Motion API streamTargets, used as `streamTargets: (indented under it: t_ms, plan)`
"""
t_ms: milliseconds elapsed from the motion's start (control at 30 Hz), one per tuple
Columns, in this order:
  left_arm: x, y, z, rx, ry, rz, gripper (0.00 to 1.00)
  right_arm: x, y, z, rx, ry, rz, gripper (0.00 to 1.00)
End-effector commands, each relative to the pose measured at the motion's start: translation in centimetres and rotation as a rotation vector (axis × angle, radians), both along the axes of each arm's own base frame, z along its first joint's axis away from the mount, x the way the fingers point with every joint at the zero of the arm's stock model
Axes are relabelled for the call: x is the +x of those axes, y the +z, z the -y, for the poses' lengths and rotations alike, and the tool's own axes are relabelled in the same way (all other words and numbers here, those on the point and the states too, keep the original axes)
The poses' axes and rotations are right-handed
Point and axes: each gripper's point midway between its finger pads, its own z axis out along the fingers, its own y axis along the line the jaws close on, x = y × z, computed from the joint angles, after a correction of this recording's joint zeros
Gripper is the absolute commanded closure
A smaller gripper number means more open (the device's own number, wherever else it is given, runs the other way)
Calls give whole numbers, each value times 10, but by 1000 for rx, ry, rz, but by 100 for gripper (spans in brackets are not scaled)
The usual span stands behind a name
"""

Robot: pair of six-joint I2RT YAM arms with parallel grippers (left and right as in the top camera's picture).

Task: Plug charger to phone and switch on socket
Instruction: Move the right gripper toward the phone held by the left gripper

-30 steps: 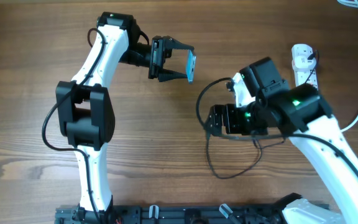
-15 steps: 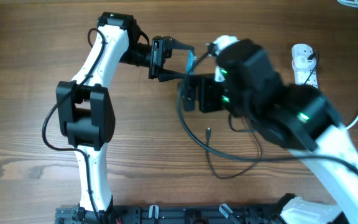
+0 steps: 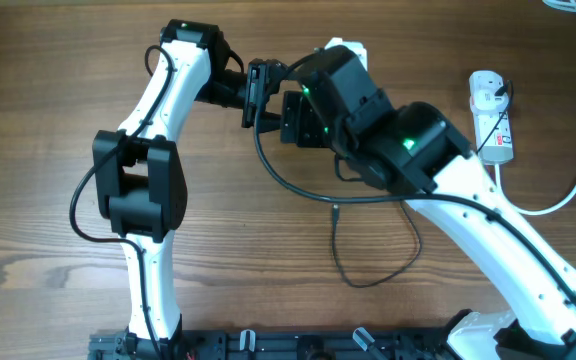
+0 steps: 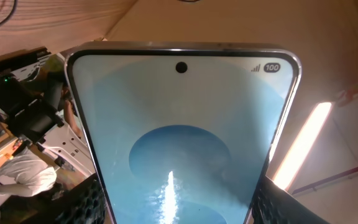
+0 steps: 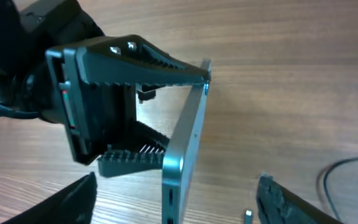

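Note:
My left gripper (image 5: 145,102) is shut on the phone (image 5: 183,140) and holds it edge-on above the table; its bottom end with the port faces the right wrist camera. In the left wrist view the cyan screen (image 4: 179,143) fills the frame between the black fingers (image 4: 87,200). My right gripper (image 5: 179,210) is open and empty, one finger on either side of the phone's lower end. The charger's metal plug tip (image 5: 247,216) lies on the wood beside the right finger, seen overhead as the plug tip (image 3: 336,210) with its thin black cable (image 3: 340,270) looping behind. The white socket (image 3: 494,125) lies at the far right.
In the overhead view the right arm (image 3: 408,150) crosses over the left gripper (image 3: 258,95) and hides the phone. A thick white cable (image 3: 568,195) runs from the socket off the right edge. The arm bases' rail (image 3: 298,345) lines the front edge.
My right arm has swung left and back from beside the socket to the phone held by the left gripper. The plug tip now shows lying on the table. The left arm has held still.

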Motion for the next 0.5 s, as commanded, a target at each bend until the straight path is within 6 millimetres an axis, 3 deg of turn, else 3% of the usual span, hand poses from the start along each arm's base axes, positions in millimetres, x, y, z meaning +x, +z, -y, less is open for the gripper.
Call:
streamTargets:
  t_ms: [0, 67, 133, 267, 467]
  plan:
    - [3, 14, 2, -47, 13, 18, 35, 8, -10, -1, -45, -6, 2, 20]
    - [3, 14, 2, -47, 13, 18, 35, 9, -10, -2, -42, -7, 6, 27]
    - [3, 14, 2, -47, 13, 18, 35, 11, -10, 0, -52, -17, 14, 27]
    - [3, 14, 2, -47, 13, 18, 35, 12, -9, 2, -82, -3, 29, 43]
    - [3, 14, 2, -47, 13, 18, 35, 14, -8, 1, -85, 9, 40, 49]
